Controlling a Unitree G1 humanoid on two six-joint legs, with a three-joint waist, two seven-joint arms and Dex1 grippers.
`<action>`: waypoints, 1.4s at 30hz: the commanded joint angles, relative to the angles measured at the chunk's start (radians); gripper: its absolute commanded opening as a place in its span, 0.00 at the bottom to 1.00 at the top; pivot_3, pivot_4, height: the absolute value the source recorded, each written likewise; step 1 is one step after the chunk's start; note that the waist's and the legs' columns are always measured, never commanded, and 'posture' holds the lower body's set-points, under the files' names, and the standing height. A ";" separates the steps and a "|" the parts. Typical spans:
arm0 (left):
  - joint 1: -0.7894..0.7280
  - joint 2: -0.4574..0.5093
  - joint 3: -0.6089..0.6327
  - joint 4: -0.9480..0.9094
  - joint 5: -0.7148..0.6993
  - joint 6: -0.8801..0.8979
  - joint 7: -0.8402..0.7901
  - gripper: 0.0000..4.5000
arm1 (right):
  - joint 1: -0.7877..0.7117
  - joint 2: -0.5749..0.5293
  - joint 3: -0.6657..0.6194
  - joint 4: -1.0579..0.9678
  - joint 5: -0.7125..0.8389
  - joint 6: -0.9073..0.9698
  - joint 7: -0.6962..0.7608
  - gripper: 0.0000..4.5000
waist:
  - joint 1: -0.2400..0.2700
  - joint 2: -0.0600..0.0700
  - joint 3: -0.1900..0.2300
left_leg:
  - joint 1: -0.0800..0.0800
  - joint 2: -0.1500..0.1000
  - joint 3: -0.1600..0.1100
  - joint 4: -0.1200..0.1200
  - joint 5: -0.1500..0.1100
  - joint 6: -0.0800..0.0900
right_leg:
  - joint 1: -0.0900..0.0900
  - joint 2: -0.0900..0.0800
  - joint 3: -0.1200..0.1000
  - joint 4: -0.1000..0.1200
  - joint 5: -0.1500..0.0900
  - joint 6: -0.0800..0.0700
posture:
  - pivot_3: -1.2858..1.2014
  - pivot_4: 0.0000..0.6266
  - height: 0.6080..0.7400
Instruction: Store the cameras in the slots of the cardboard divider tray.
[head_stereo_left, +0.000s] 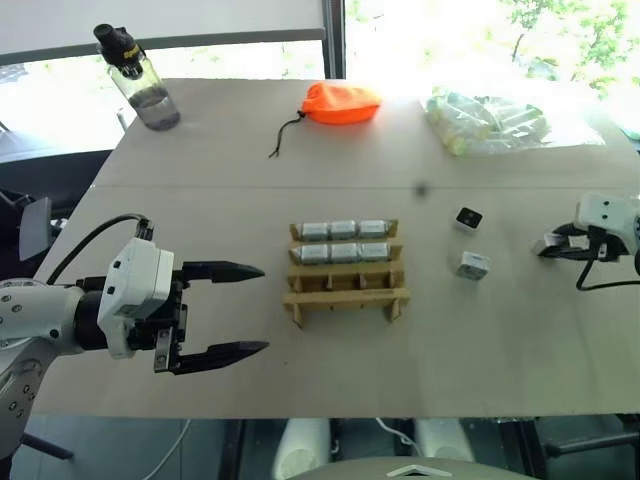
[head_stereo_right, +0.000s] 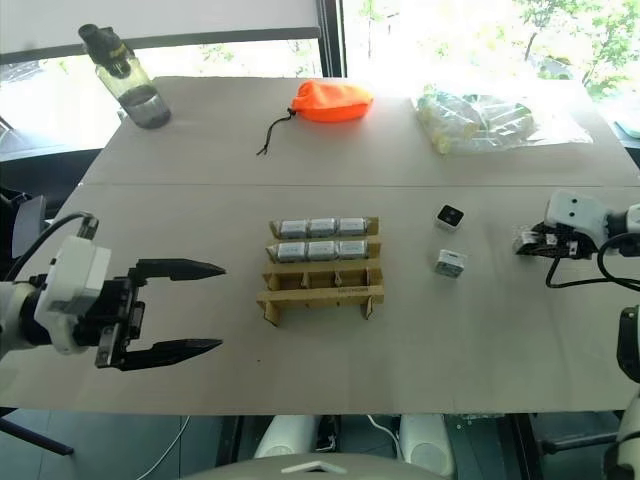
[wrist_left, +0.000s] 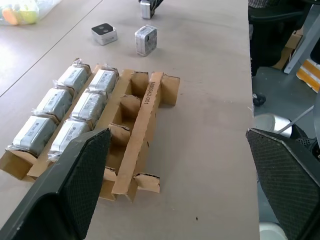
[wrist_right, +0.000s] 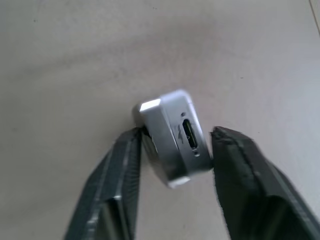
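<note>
The tan cardboard divider tray (head_stereo_left: 346, 270) sits mid-worktop (head_stereo_left: 240, 140), its two far rows filled with wrapped cameras and its near rows open. Two silver boxy cameras (head_stereo_left: 473, 264) lie just right of it. Near the right edge, the right end effector (wrist_right: 175, 150) pinches a third camera (wrist_right: 172, 136). The left end effector (head_stereo_left: 228, 310) hovers spread left of the tray.

A tan-brown cardboard divider tray (head_stereo_left: 345, 281), silver-grey cameras (head_stereo_left: 473, 264), an orange pouch (head_stereo_left: 340, 103) and a beige table (head_stereo_left: 220, 160) are seen.
</note>
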 joint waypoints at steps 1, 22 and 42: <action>-0.010 0.013 0.032 -0.018 -0.023 0.002 -0.003 1.00 | 0.000 -0.012 -0.014 -0.006 0.012 0.006 0.001 0.16 | 0.000 0.000 0.000 | 0.000 0.000 0.000 0.000 0.000 0.000 | 0.000 0.000 0.000 0.000 0.000 0.000 | 0.52 0.24 0.89; -0.111 -0.019 -0.054 0.041 -0.019 -0.021 0.008 1.00 | -0.055 0.041 -0.122 -0.068 0.181 0.095 0.215 0.16 | -0.001 0.000 0.000 | 0.000 0.000 0.000 0.001 0.000 0.000 | 0.000 0.000 0.000 0.001 0.000 0.000 | 0.52 0.24 0.89; -0.140 -0.063 -0.008 0.377 0.049 -0.165 -0.105 1.00 | 0.009 0.521 0.269 -1.540 0.561 1.524 -0.323 0.16 | 0.009 -0.001 -0.001 | -0.005 -0.002 -0.007 0.001 0.000 -0.001 | -0.003 -0.002 -0.007 0.005 0.000 0.000 | 0.52 0.24 0.89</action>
